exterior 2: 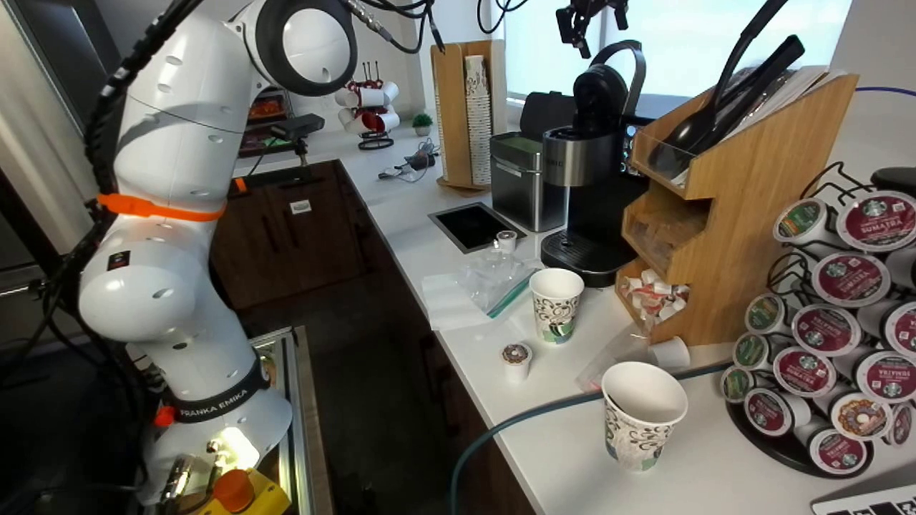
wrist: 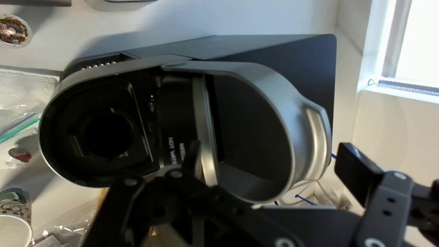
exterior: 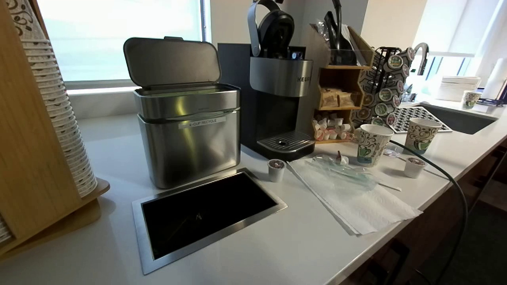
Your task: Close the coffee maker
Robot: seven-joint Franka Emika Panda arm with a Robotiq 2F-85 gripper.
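Note:
The coffee maker (exterior: pixel 279 76) is a tall dark machine with a silvery front band; it also shows in the exterior view (exterior 2: pixel 572 159). Its rounded top handle (exterior: pixel 254 27) is raised and the head stands open. In the wrist view I look down on its open pod hole (wrist: pixel 108 134) and the silvery handle loop (wrist: pixel 301 116). My gripper (wrist: pixel 274 156) is open, with one finger on each side of the handle loop in that picture. In an exterior view the gripper (exterior 2: pixel 592 30) hangs above the raised handle, apart from it. Nothing is between the fingers that I can see held.
A brushed-steel canister (exterior: pixel 190 146) with its lid up stands beside the machine, behind a rectangular counter opening (exterior: pixel 210 213). A wooden organizer (exterior 2: pixel 773 179) with utensils stands on the machine's other side. Paper cups (exterior 2: pixel 557 304), pods and a plastic bag (exterior 2: pixel 494 275) lie in front.

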